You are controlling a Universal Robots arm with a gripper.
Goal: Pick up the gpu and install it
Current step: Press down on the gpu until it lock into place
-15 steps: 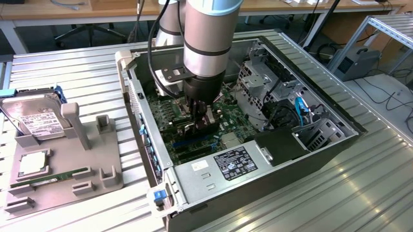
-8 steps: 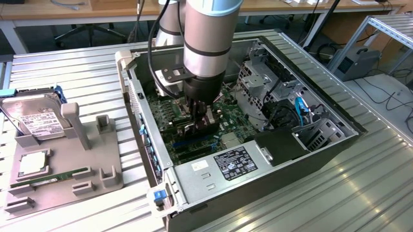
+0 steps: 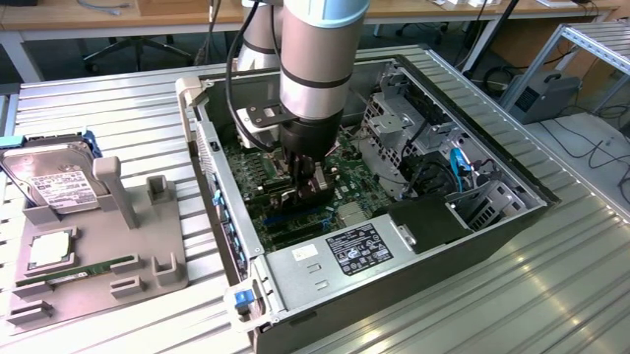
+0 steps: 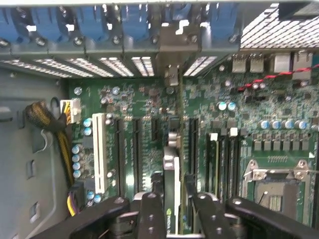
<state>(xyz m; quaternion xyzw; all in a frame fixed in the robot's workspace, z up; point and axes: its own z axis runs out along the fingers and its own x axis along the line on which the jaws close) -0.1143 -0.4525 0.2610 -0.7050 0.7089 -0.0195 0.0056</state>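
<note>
one thin flat gpu (image 4: 171, 184) edge-on, clamped between black end effector (image 4: 172, 211) fingers above green motherboard (image 4: 149, 129)

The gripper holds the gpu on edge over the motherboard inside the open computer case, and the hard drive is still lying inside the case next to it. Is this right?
Not quite. The gripper does hold the gpu on edge over the motherboard inside the computer case, but the hard drive stands outside it, in the grey holder on the exterior view's left.

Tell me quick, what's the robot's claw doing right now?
Gripper: closed on the gpu, holding it on edge above the motherboard inside the computer case.
</note>
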